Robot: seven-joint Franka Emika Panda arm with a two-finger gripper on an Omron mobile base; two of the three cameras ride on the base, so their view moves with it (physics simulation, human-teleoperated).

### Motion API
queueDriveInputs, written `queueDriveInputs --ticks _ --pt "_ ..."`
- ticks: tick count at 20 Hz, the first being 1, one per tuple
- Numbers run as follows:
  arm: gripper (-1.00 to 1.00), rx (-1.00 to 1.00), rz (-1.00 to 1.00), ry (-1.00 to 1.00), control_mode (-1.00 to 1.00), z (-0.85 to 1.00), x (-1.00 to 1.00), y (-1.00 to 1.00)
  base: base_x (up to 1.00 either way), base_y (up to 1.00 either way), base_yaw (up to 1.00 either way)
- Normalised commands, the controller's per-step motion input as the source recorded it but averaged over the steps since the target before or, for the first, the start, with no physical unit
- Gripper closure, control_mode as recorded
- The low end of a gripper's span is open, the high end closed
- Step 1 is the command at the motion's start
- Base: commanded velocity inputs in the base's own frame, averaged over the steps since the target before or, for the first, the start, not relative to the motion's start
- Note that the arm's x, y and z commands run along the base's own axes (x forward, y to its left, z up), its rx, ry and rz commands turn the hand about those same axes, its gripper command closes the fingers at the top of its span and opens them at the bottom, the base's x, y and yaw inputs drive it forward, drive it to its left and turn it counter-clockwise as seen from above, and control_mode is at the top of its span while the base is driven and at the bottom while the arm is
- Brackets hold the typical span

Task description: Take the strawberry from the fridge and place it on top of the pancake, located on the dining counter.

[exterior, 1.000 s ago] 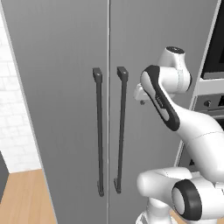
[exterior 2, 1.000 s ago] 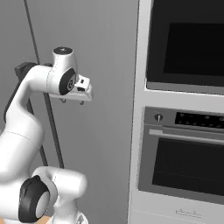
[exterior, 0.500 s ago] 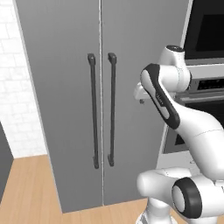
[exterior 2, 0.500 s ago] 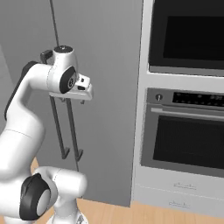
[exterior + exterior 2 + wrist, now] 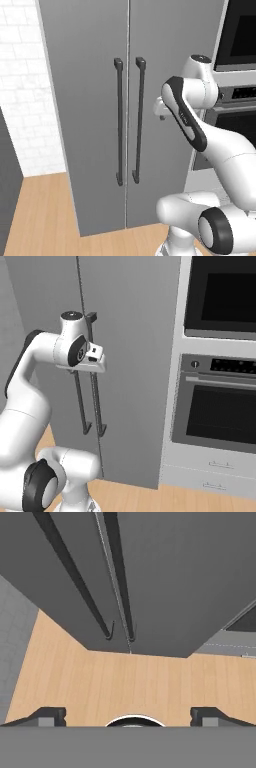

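1. My gripper has its jaws spread wide with nothing between them. In the hand view the two finger tips sit far apart, and between them I see the wood floor and part of a round, white-rimmed dark shape.

2. The fridge stands ahead of my gripper, with both grey doors shut. Its two dark bar handles run vertically on either side of the centre seam. In the left base view my hand hangs just beside the right-hand handle, at about its upper half, not touching it.

3. In the right base view my hand sits in front of the handles, overlapping them, so I cannot judge from that side how much gap is left. To my gripper's right are the stacked wall ovens.

4. The strawberry I cannot see. With the doors closed, I judge it to be behind them, inside the fridge. The pancake and the dining counter are elsewhere.

5. Progress: I judge the task barely begun. I am parked at the fridge with an empty hand.

6. Left to do: take a handle and swing a door open, find and pick the berry, carry it to the dining counter and set it on top of the pancake.
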Motion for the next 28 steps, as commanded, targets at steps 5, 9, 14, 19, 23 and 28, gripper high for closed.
queueDriveInputs --ticks 5,9,14,19,23,28 --pt "-1.0 0.0 0.0 0.0 1.0 0.0 0.0 0.0 0.0 0.45 0.0" --pt "-1.0 0.0 0.0 0.0 1.0 0.0 0.0 0.0 -0.08 0.21 -0.01" --pt "-1.0 0.0 0.0 0.0 1.0 0.0 0.0 0.0 -0.08 0.16 0.0" --pt "-1.0 0.0 0.0 -0.03 -1.0 -0.06 -0.27 0.06 -0.22 0.14 0.0" --pt "-1.0 0.0 0.0 -0.04 -1.0 -0.07 -0.36 0.19 0.0 0.0 0.0" --pt "-1.0 0.0 0.0 -0.06 -1.0 -0.05 0.21 0.01 0.0 0.0 0.0"
